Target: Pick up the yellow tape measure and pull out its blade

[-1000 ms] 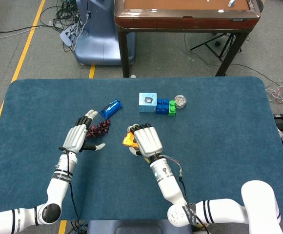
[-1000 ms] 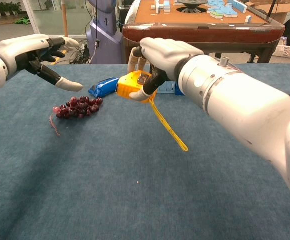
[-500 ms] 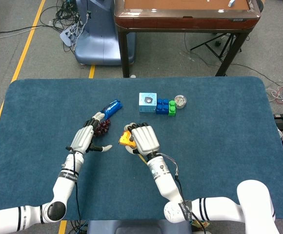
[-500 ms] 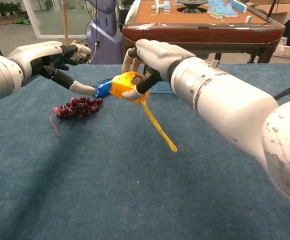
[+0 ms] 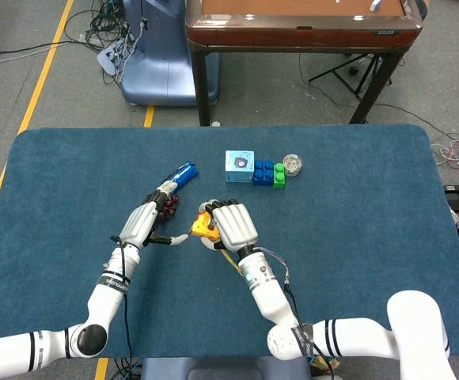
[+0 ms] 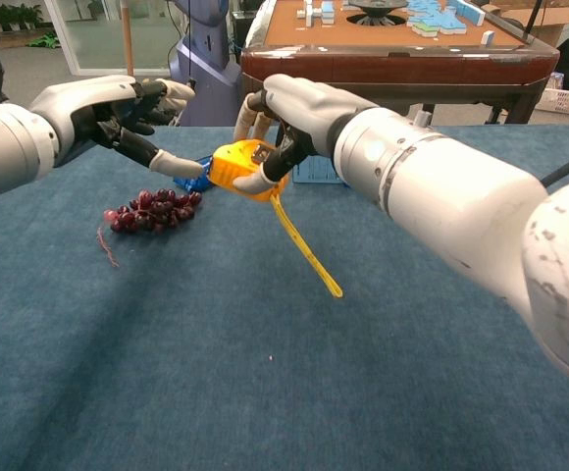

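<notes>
Left hand (image 6: pixel 118 113), fingers spread and empty, has closed in until its thumb nearly touches the tape (image 6: pixel 233 167) gripped aloft by the right hand (image 6: pixel 299 108), blade (image 6: pixel 304 245) partly out.

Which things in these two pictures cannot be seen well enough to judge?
- Head view: the right hand covers part of the tape measure.
- Head view: the left hand hides most of the grapes.
- Chest view: whether the left thumb tip touches the tape measure is unclear.
- Small round container: contents too small.
</notes>
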`<action>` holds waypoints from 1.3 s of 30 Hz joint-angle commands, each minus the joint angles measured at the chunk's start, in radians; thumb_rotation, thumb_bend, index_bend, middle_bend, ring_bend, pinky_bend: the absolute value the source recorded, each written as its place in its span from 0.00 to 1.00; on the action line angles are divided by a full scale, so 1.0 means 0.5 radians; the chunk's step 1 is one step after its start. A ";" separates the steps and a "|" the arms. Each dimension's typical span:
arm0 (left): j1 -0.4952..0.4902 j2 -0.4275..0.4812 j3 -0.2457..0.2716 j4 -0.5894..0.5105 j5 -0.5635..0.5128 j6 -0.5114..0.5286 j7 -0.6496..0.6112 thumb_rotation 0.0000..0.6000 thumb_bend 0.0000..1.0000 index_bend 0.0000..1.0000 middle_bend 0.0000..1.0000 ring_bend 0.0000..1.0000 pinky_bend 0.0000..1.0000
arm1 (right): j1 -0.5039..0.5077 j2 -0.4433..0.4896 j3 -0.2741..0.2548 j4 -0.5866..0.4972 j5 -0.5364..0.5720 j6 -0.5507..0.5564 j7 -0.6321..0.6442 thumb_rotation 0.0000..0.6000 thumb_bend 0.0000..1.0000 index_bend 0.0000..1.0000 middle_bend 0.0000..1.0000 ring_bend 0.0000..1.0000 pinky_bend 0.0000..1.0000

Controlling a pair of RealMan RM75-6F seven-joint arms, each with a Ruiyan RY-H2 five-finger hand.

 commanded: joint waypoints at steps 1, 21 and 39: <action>-0.008 0.007 -0.001 0.005 -0.003 -0.031 -0.040 1.00 0.10 0.00 0.00 0.00 0.00 | 0.004 0.005 0.004 -0.001 0.017 -0.017 0.023 1.00 0.62 0.50 0.54 0.44 0.30; -0.049 0.000 0.012 0.055 -0.023 -0.087 -0.168 1.00 0.10 0.00 0.00 0.00 0.00 | 0.053 0.050 0.007 -0.005 0.109 -0.099 0.117 1.00 0.62 0.50 0.54 0.44 0.30; -0.072 0.008 0.030 0.115 -0.091 -0.066 -0.148 1.00 0.10 0.00 0.00 0.00 0.00 | 0.069 0.104 -0.025 -0.020 0.138 -0.124 0.176 1.00 0.62 0.51 0.54 0.44 0.30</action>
